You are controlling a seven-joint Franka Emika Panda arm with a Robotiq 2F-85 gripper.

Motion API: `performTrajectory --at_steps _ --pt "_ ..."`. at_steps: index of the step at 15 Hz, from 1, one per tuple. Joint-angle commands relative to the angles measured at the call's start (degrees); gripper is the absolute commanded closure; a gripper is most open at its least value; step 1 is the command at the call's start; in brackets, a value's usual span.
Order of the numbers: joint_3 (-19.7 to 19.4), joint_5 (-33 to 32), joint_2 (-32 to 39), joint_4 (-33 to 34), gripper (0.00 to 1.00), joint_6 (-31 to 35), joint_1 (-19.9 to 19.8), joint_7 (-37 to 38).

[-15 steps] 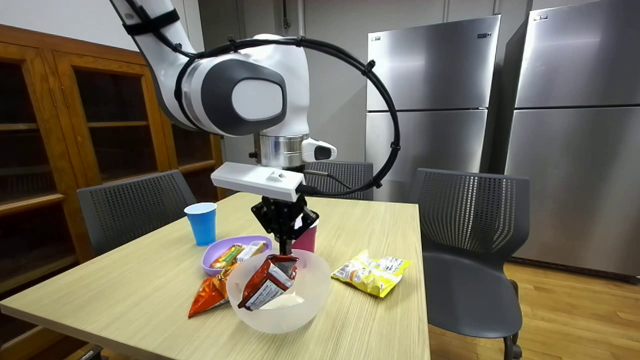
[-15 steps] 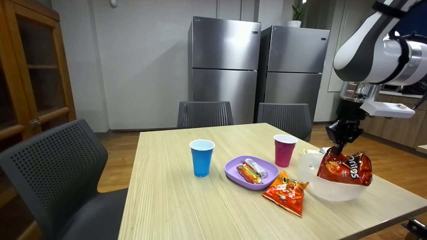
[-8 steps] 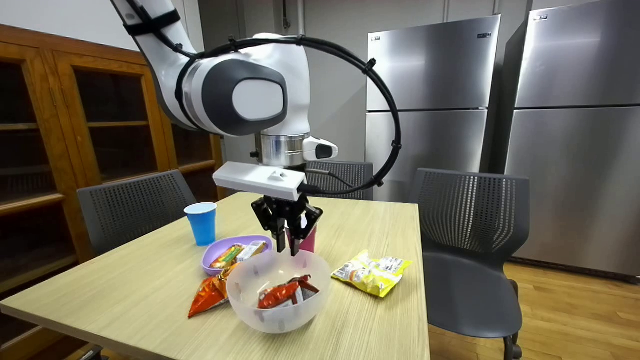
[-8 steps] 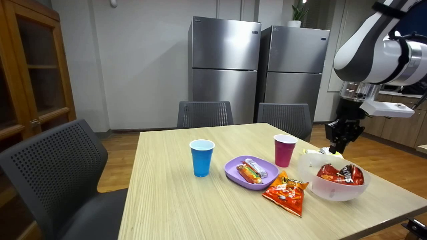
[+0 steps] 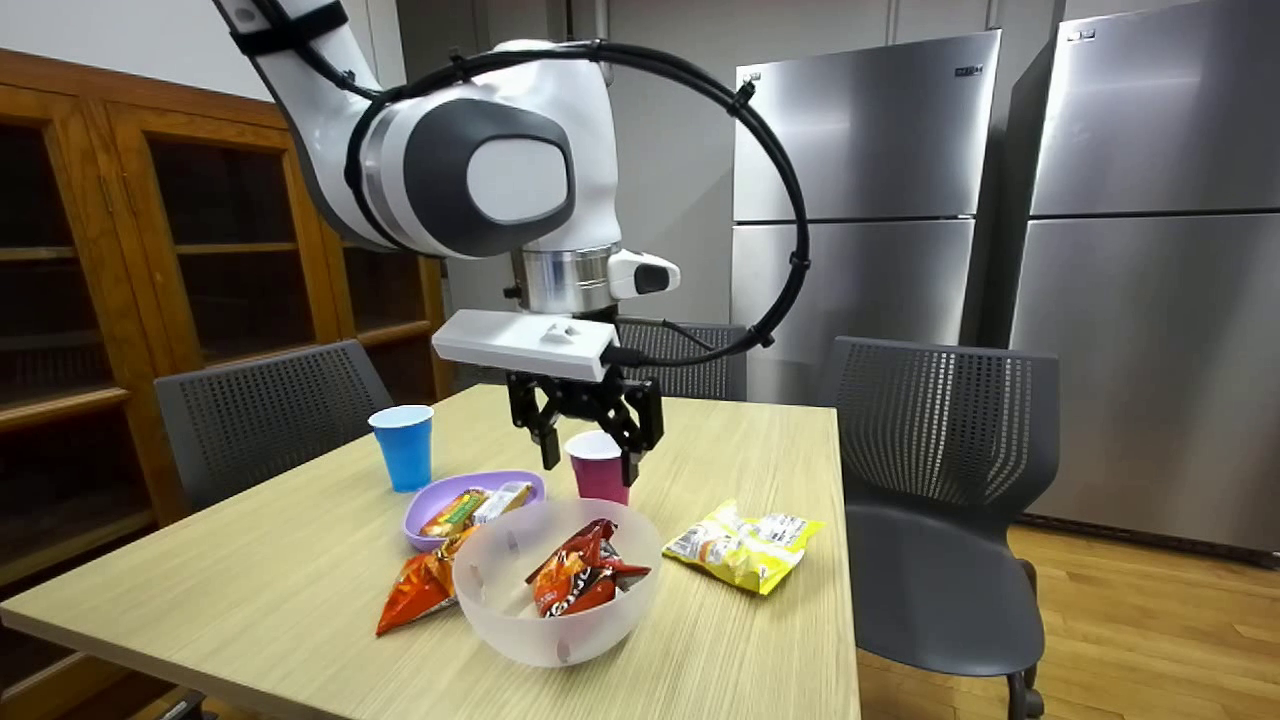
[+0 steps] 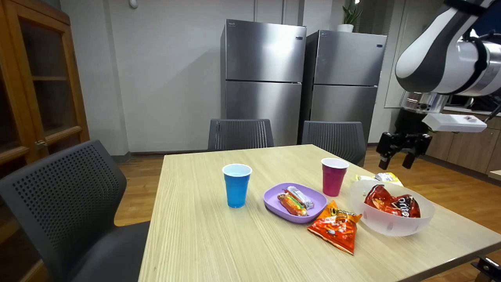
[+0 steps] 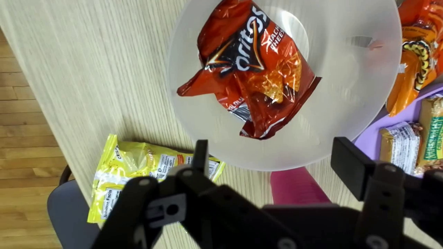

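Because the tool (image 6: 396, 166) hangs with its jaws spread wide and nothing between them, I look first at what is closest: the pink cup (image 6: 334, 181), which in the wrist view shows in the gap between those jaws. If I lowered from here, I judge that one jaw could clip the cup's rim and tip it, as I cannot read the height between them. A low sideways sweep might instead hook the frosted bowl (image 5: 560, 642) and drag it across the surface (image 6: 203, 227), since it looks light.

Inside that bowl, clear of the tool, rests the red chip bag (image 7: 258, 74). It is glossy and crumpled, with folds cutting into the white lettering, chips printed near one end and a corner poking out sideways.

Near the bowl I have the yellow bag (image 5: 745, 550) on one side; on the other, the orange bag (image 6: 337, 230) lies next to the purple dish (image 6: 273, 196), which carries two wrapped bars (image 6: 292, 205). Farther off stand the blue cup (image 6: 236, 190), then dark chairs (image 6: 240, 134) past the edge, and steel refrigerators (image 6: 262, 113) by the wall.
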Motion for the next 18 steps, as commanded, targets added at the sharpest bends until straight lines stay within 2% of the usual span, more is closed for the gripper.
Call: performTrajectory --at_steps 1,2,8,13,14,18 --pt "1.12 -0.16 0.01 0.00 0.03 -0.13 -1.08 0.20" --pt "1.15 -0.16 0.15 0.00 0.00 -0.13 -1.10 0.20" --pt "1.17 -0.16 0.27 0.00 0.00 -0.13 -1.12 0.21" --pt "-0.31 5.16 3.29 4.52 0.00 -0.61 -3.15 -9.70" --pt "-1.58 6.47 5.08 6.13 0.00 0.17 -2.97 -12.11" --pt "-2.17 16.34 11.37 13.93 0.00 -2.40 -5.97 -24.09"
